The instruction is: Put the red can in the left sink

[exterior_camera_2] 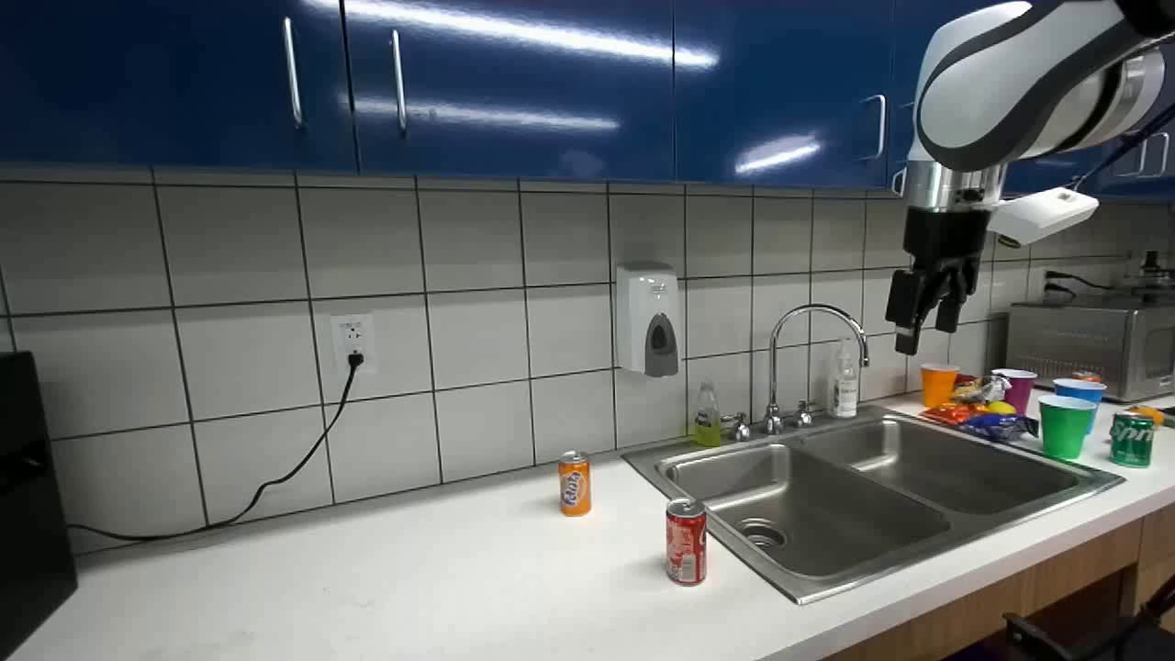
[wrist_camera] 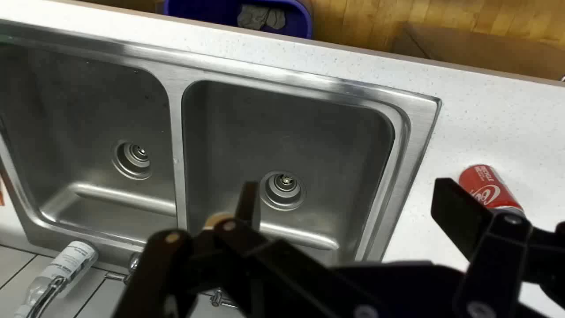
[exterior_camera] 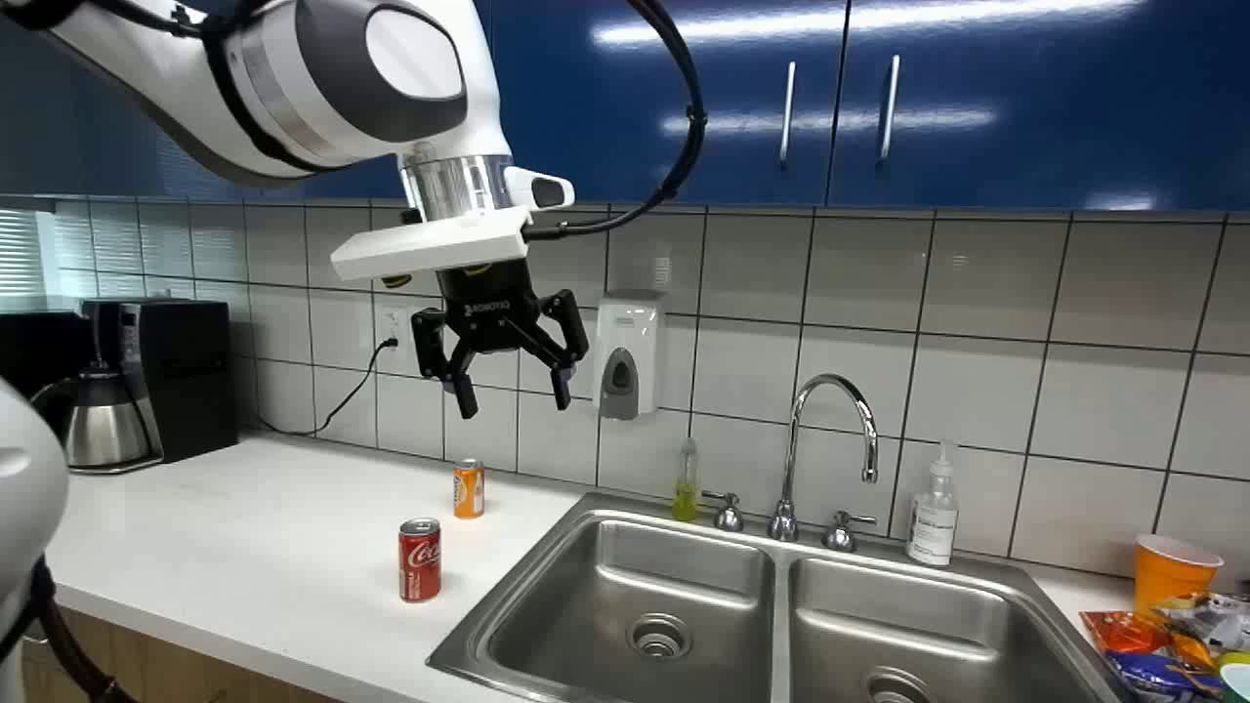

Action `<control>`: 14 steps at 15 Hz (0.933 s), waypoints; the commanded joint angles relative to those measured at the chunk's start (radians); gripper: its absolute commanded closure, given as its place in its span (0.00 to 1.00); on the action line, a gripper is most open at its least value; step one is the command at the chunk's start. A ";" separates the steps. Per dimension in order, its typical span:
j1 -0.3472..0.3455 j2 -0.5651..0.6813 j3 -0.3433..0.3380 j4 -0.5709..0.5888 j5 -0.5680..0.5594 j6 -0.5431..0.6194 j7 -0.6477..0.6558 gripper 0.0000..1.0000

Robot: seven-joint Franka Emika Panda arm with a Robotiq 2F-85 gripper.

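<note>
The red can (exterior_camera: 420,564) (exterior_camera_2: 687,546) stands upright on the white counter, just outside the edge of the left sink (exterior_camera: 596,615) (exterior_camera_2: 844,523). In the wrist view this basin (wrist_camera: 291,128) shows its bare floor and drain, and the red can (wrist_camera: 483,187) appears at the right, partly covered by a finger (wrist_camera: 459,212). My gripper (exterior_camera: 515,398) (exterior_camera_2: 927,332) hangs high above the counter and sink, pointing down, well apart from the can. Its jaws are spread wide with nothing between them.
An orange can (exterior_camera: 469,490) stands behind the red one. A faucet (exterior_camera: 793,439) rises behind the sink, with soap bottles (exterior_camera: 933,517) beside it. Cups (exterior_camera_2: 1065,427), snack bags and a green can (exterior_camera_2: 1131,441) are past the right basin. Blue cabinets (exterior_camera: 1035,107) hang above.
</note>
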 commanded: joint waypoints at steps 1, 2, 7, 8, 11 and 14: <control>-0.003 0.003 0.003 0.002 0.004 -0.002 -0.002 0.00; -0.003 0.003 0.003 0.002 0.004 -0.002 -0.002 0.00; -0.002 0.007 0.003 0.002 0.004 -0.002 -0.002 0.00; 0.002 0.017 0.001 0.003 0.006 0.004 -0.005 0.00; 0.014 0.069 0.006 0.006 0.010 0.034 0.007 0.00; 0.030 0.132 0.016 0.011 0.013 0.081 0.016 0.00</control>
